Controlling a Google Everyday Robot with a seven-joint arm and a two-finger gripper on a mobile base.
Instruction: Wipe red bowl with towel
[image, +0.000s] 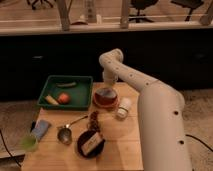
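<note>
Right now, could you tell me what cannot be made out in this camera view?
Camera view:
Gripper, over the red bowl: whether it touches the bowl is hidden by blur.
White container, right of the red bowl: too blurred to show what kind it is.
Black bowl: the pale thing inside is too blurred to name.
Table: its front is cut off by the bottom edge.
</note>
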